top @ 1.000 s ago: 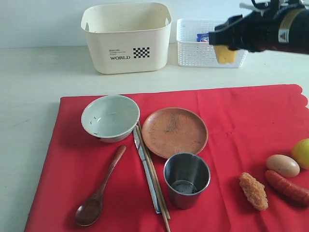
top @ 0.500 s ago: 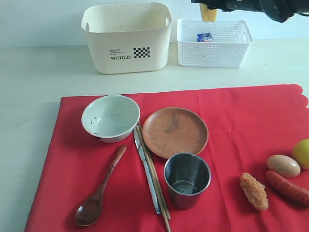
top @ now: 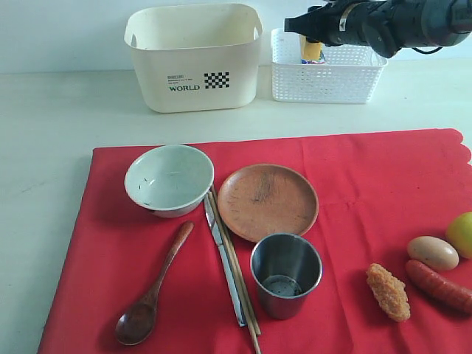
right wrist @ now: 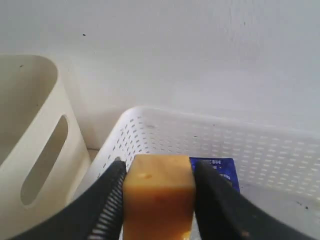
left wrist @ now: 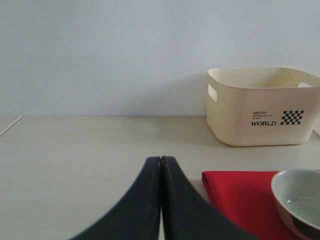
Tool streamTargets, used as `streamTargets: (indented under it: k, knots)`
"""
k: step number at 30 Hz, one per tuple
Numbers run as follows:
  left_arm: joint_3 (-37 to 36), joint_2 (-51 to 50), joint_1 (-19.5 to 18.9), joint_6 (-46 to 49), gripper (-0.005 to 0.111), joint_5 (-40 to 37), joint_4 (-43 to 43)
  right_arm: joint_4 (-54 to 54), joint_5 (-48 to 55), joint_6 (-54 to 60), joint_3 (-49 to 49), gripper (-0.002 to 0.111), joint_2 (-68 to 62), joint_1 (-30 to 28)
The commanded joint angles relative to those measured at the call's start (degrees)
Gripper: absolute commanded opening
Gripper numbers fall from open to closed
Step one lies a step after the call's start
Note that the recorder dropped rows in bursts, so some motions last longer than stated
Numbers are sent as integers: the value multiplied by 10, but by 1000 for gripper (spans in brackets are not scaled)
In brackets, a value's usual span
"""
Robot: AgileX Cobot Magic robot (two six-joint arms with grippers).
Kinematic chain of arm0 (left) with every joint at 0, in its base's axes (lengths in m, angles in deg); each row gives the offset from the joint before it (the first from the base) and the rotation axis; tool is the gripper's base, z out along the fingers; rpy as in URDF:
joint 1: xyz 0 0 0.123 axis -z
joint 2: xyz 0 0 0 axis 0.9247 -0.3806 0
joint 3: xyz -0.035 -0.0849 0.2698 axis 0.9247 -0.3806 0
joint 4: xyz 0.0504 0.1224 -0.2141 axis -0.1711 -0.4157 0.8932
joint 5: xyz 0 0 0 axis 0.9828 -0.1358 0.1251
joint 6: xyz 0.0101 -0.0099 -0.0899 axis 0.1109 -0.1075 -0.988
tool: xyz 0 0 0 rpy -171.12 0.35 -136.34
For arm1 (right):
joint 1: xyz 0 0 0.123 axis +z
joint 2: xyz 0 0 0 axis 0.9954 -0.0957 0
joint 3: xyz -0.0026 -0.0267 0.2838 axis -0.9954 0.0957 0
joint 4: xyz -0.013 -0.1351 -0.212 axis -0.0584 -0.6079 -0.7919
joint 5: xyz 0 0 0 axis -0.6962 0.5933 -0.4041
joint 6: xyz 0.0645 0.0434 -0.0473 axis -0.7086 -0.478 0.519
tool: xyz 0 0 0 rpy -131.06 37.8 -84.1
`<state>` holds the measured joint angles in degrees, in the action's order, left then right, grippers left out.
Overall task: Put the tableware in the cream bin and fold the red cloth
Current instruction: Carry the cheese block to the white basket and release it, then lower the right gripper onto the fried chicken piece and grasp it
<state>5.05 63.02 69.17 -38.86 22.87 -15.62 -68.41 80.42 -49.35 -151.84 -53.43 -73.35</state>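
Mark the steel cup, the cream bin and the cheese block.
steel cup [top: 286, 276]: exterior view, inside of the cup.
cream bin [top: 193, 63]: exterior view, front wall above the text.
cheese block [right wrist: 158, 195]: right wrist view, its front face.

chopsticks [top: 235, 273]: ends past bottom edge | yellow fruit [top: 462, 233]: cut at right edge | sausage [top: 439, 286]: end cut off

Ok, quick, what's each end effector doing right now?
Left end effector: closed, empty.
Right end effector: closed on the yellow cheese block, at the white basket.
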Motion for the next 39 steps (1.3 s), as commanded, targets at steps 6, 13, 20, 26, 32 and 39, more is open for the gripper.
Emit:
streamTargets:
  k: [6, 13, 20, 26, 32, 39]
  knots:
    - [-2, 4, -1, -2, 1, 1, 7, 0, 36, 33, -6, 71, 19, -2]
    - [-2, 4, -1, -2, 1, 1, 7, 2, 364, 109, -6, 41, 152, -1]
    - [-2, 4, -1, -2, 1, 1, 7, 53, 569, 173, 3, 0, 294, 2]
    - [-2, 4, -1, -2, 1, 1, 7, 116, 579, 235, 82, 0, 394, 2]
    - [-2, 4, -1, -2, 1, 1, 7, 119, 659, 279, 157, 0, 458, 2]
    - [-2, 4, -1, -2, 1, 1, 7, 182, 750, 351, 222, 0, 490, 2]
